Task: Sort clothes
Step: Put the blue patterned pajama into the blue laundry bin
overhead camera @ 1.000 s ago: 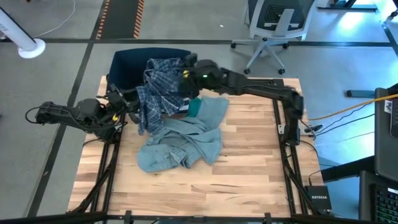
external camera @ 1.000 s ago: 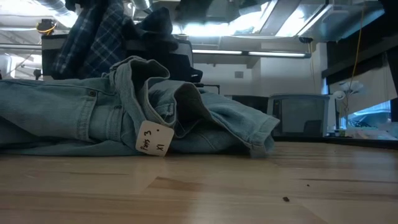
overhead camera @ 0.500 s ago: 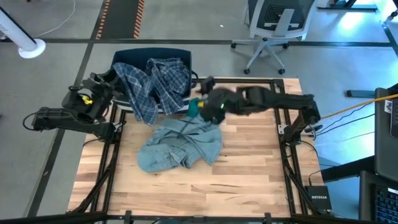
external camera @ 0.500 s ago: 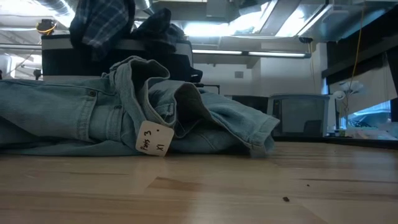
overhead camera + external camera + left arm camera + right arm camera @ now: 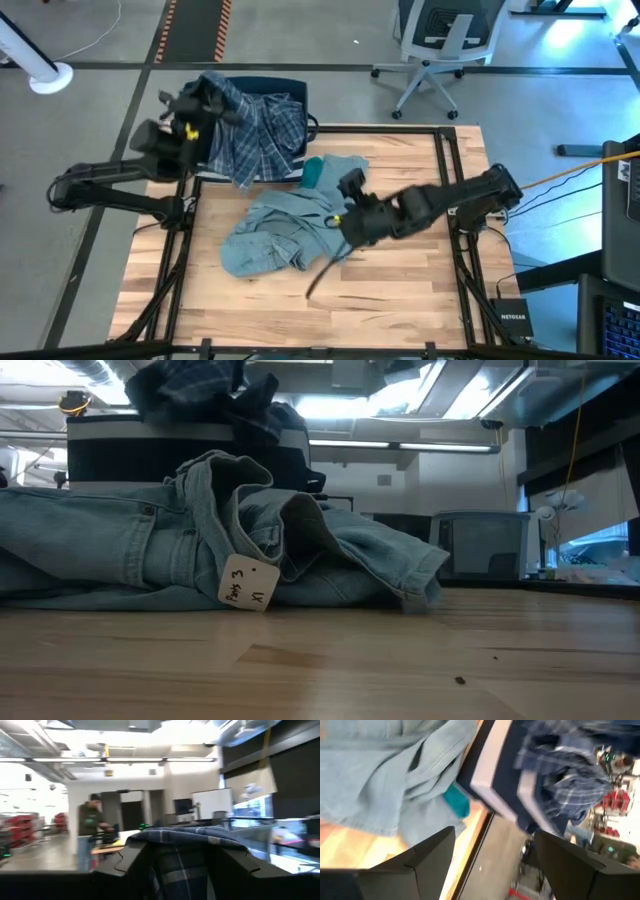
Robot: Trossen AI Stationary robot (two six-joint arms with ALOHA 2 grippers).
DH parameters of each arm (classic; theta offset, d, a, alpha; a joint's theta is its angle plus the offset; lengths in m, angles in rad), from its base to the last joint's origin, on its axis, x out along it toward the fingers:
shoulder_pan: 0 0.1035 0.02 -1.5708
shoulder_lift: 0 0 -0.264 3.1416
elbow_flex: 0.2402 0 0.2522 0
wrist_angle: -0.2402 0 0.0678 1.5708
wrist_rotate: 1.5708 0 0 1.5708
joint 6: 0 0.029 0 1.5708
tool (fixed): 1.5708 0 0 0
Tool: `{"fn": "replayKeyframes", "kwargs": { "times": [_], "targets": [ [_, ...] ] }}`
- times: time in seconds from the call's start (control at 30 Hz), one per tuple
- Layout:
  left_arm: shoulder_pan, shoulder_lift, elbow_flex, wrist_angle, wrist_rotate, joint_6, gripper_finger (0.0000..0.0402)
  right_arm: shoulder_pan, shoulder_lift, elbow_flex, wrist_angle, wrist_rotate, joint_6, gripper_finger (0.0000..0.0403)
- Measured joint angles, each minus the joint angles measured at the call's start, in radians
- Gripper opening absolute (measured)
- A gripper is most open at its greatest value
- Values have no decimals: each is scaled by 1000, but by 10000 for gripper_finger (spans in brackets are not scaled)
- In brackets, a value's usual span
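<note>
Bare wood along my table's near edge [image 5: 380,310], light grey-blue garment [image 5: 285,232] heaped mid-table, plaid shirt [image 5: 262,140] apparently covering the bin [image 5: 255,88] mouth.

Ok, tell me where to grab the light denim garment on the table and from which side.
Probably grip the raised fold at the top of the light denim garment, coming straight down. In the low view that ridge stands well above the table, so pincer fingers could close around it; the flat edges offer little to pinch.
</note>
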State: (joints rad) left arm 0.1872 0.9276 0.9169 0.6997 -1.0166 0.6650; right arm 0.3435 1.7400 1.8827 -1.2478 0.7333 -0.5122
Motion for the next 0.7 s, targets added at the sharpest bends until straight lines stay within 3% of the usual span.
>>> {"fn": "replayKeyframes", "kwargs": {
  "times": [0.23,0.43,0.6,0.7],
  "targets": [
    [140,189,227,-183,0,28,169,106,1,-160,-49,163,178,291],
    [302,281,294,-309,-19,81,169,137,2,-354,-33,280,317,291],
    [418,294,293,-621,-19,-137,169,134,2,-502,-25,345,464,291],
    [463,292,293,-807,54,-289,169,134,2,-578,9,368,555,291]
  ]
}}
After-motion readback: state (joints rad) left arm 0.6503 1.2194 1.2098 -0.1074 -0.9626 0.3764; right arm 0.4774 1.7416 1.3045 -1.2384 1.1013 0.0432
